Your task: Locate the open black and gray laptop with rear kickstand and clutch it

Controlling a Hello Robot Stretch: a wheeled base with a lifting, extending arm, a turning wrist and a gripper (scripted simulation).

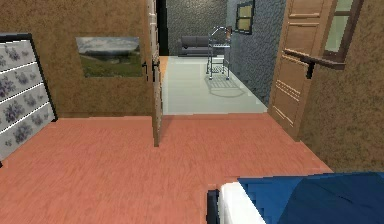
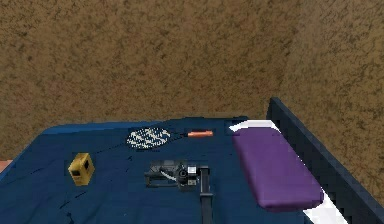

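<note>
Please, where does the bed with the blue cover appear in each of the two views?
Forward view: the bed lies in the bottom right corner.
Arm side view: the bed spans the lower half, a purple pillow at its right.
Shared landmark: the brown speckled wall.

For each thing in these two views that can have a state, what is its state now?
Middle door: open, seen edge-on.
Right door: appears open.
Dresser drawers: shut.
Purple pillow: lying flat on the blue bed cover.
Yellow box: upright on the cover.
Gripper: at the cover; cannot tell whether it holds anything.
</note>
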